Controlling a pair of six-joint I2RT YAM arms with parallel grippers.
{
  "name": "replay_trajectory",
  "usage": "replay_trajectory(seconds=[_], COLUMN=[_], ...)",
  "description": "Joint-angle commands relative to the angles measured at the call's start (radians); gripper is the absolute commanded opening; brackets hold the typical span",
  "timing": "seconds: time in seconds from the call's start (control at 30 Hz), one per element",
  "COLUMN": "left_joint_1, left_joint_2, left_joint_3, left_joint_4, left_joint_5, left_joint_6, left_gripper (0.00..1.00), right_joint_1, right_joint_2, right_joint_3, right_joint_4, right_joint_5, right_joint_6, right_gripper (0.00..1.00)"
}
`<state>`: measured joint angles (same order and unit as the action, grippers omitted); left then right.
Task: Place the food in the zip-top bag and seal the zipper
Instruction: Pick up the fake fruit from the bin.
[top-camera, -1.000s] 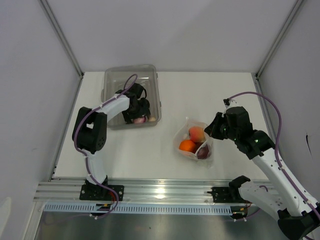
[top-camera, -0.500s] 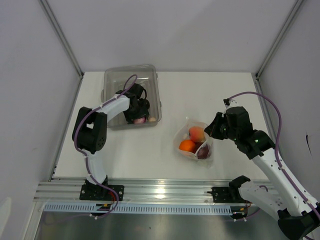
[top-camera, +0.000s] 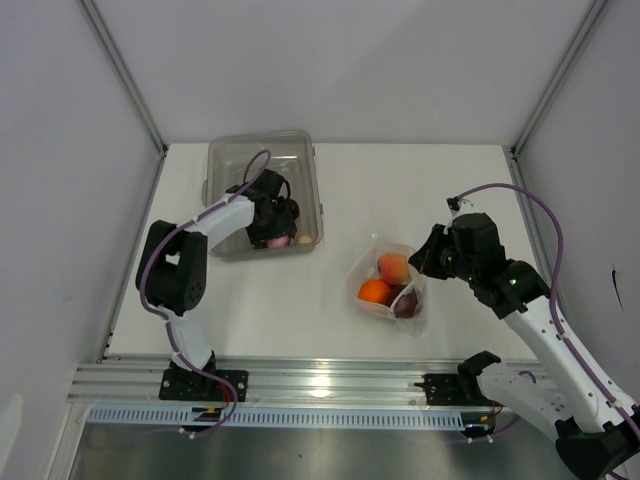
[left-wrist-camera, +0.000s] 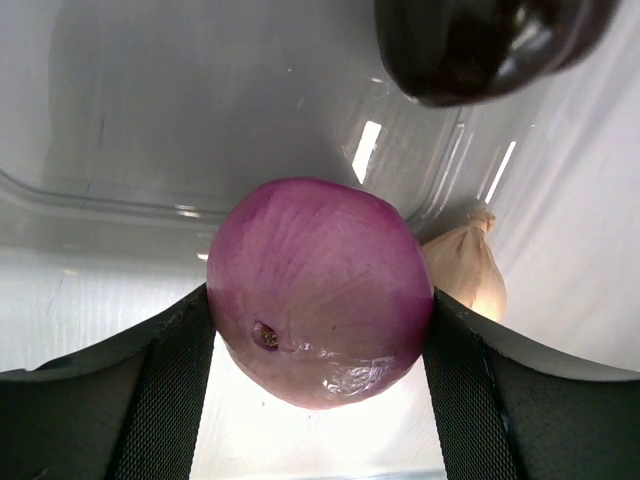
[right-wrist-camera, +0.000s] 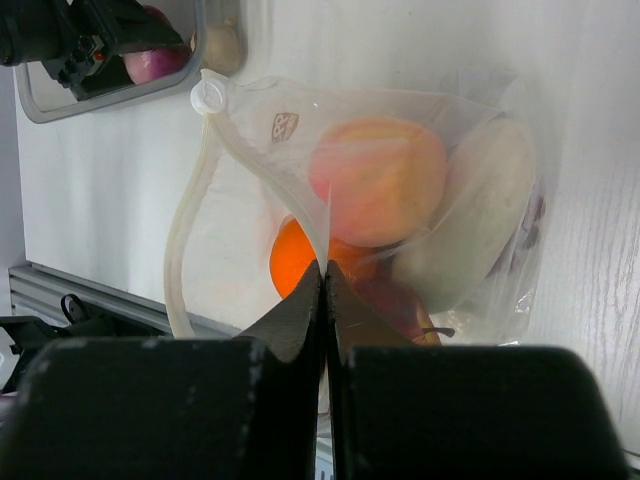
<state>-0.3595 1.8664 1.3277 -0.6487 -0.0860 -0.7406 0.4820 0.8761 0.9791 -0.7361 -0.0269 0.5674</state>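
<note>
Two robot arms work at one white surface (top-camera: 400, 190): a left arm (top-camera: 225, 213) and a right arm (top-camera: 530, 310), carrying one end effector apiece, the left end effector (left-wrist-camera: 320, 330) and the right end effector (right-wrist-camera: 325, 290). There is one rigid clear bin (top-camera: 225, 150) and one zip-top bag (right-wrist-camera: 250, 130). Eight toy foods show in all. Five are in the bag: one peach (right-wrist-camera: 377, 180), one orange (right-wrist-camera: 292, 262), one white oblong piece (right-wrist-camera: 480, 215), one red stemmed fruit and one dark red grape bunch (top-camera: 405, 305). Three are in the bin: one pink bulb (left-wrist-camera: 320, 290), one pale garlic-like bulb (left-wrist-camera: 468, 275) and one dark glossy piece (left-wrist-camera: 480, 45)
</note>
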Motion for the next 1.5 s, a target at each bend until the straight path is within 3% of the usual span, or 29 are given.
replay_trajectory(seconds=[0.0, 0.1, 0.47, 0.7, 0.83, 1.0, 1.23, 1.47], left_joint_1=[0.004, 0.004, -0.013, -0.081, -0.156, -0.248, -0.421, -0.467], left_joint_2=[-0.09, -0.127, -0.337, -0.585, -0.636, -0.645, -0.547, -0.402], left_joint_3=[-0.019, -0.036, -0.111, -0.18, -0.159, -0.131, -0.098, -0.024], left_joint_4=[0.029, 0.035, 0.063, 0.175, 0.214, 0.303, 0.405, 0.405], left_joint_5=[0.002, 0.005, 0.078, 0.29, 0.423, 0.543, 0.572, 0.552], left_joint_6=[0.01, 0.009, 0.041, 0.124, 0.165, 0.167, 0.152, 0.132], left_gripper=[0.17, 0.01, 0.01, 0.01, 0.01, 0.01, 0.01, 0.01], right_joint_1=[-0.005, -0.005, -0.005, -0.003, -0.005, -0.002, -0.003, -0.003], right_joint_2=[-0.006, -0.006, 0.011, 0.041, 0.044, 0.031, 0.021, -0.003], right_joint_3=[0.007, 0.007, 0.018, 0.03, 0.026, 0.024, 0.029, 0.041], right_joint_4=[0.026, 0.026, 0.041, 0.047, 0.053, 0.047, 0.04, 0.026], right_joint_5=[0.001, -0.002, -0.028, -0.044, -0.05, -0.044, -0.044, -0.035], right_joint_6=[-0.006, -0.004, -0.011, -0.026, -0.02, -0.017, -0.006, 0.0], right_gripper=[0.0, 0.0, 0.0, 0.0, 0.0, 0.0, 0.0, 0.0])
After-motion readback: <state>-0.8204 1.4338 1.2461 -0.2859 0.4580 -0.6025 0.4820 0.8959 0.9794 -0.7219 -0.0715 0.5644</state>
